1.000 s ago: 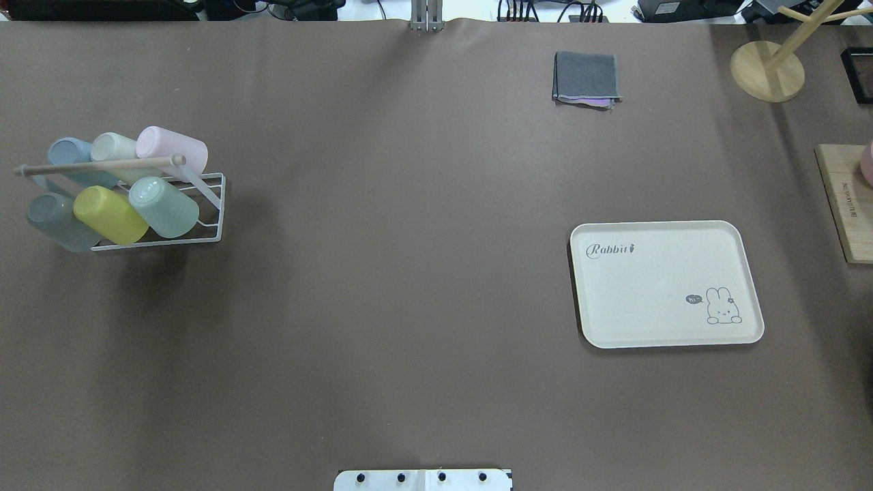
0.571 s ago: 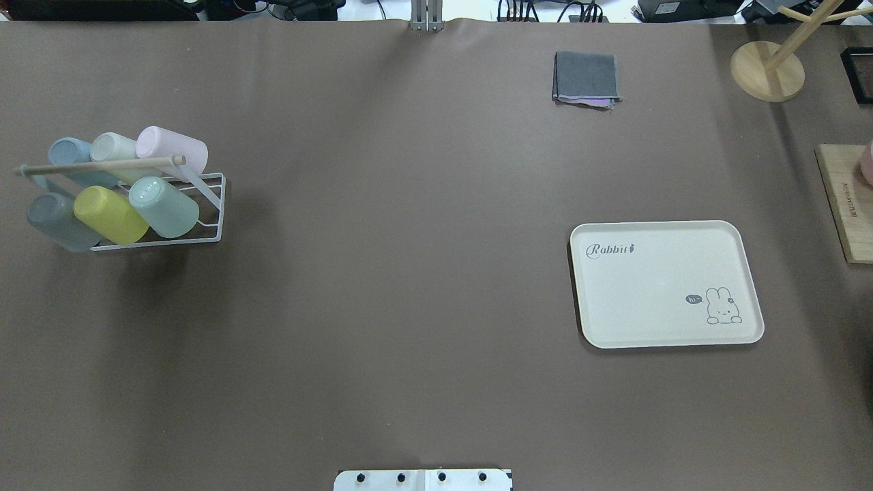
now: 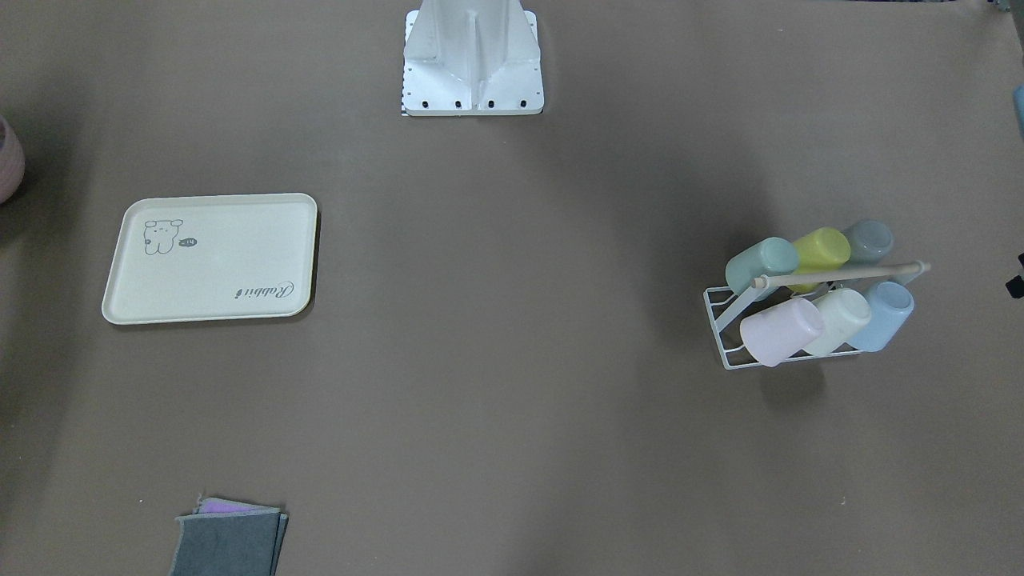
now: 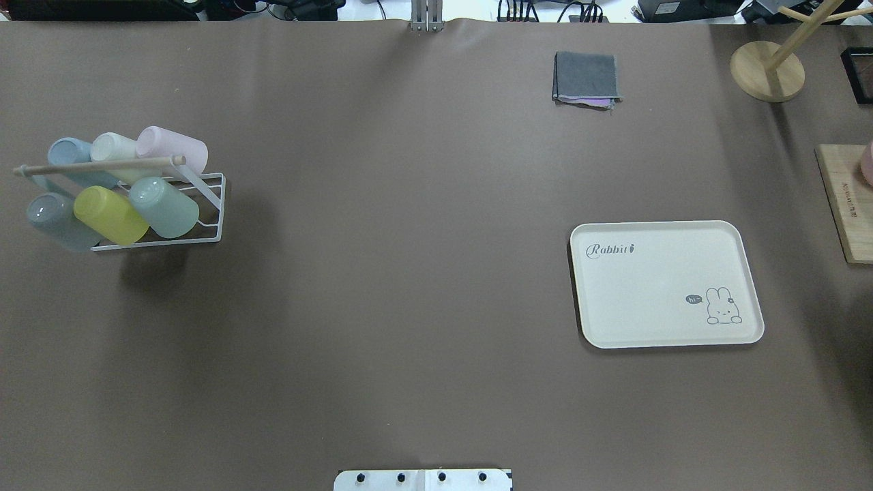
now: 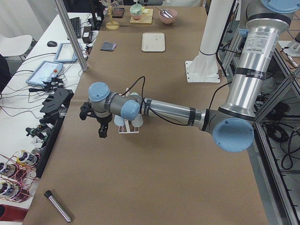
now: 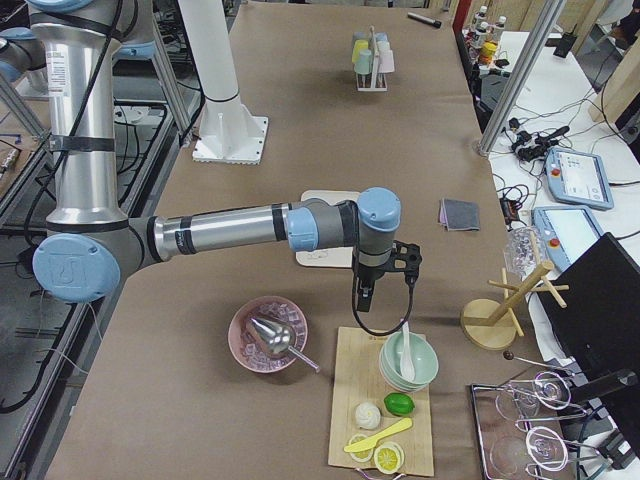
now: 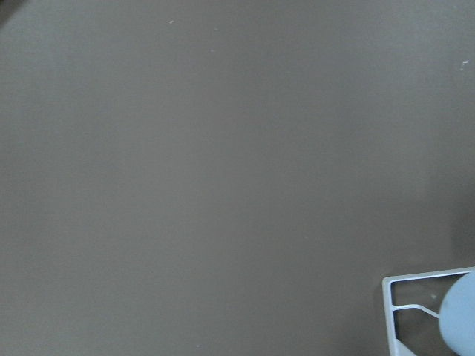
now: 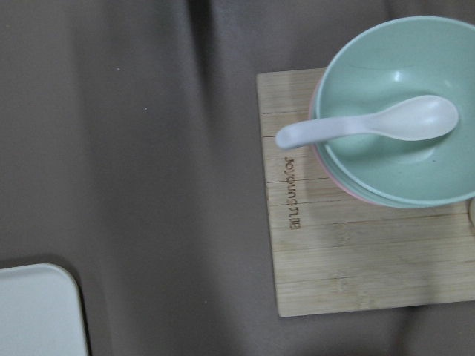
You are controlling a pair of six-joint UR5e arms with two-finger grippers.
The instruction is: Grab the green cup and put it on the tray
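We take the white wire rack [image 4: 221,208] with the wooden bar across its top as our mark. The smooth pale mint green cup [image 4: 164,206] lies tilted in the rack's row nearer the robot, at the end of that row toward the table's middle. It touches the yellow-green plastic cup [image 4: 109,215] beside it, and the grey-blue plastic cup [image 4: 58,221] lies past that one. On the far side of the bar, a pink, a cream and a light blue cup fill the other row.

The left gripper [image 5: 101,135] hangs above the table just beside the rack, fingers pointing down. It is apart from the green cup, and nothing sits between its fingers and nothing touches them. Only the side camera catches it, but the fingers are spread wide.

The flat cream rectangular tray [image 4: 655,286] with the "Rabbit" script lies well apart from the rack, toward the table's other end. The right gripper [image 6: 361,298] hangs out there too, beyond the tray from the rack, but we cannot tell how its fingers stand
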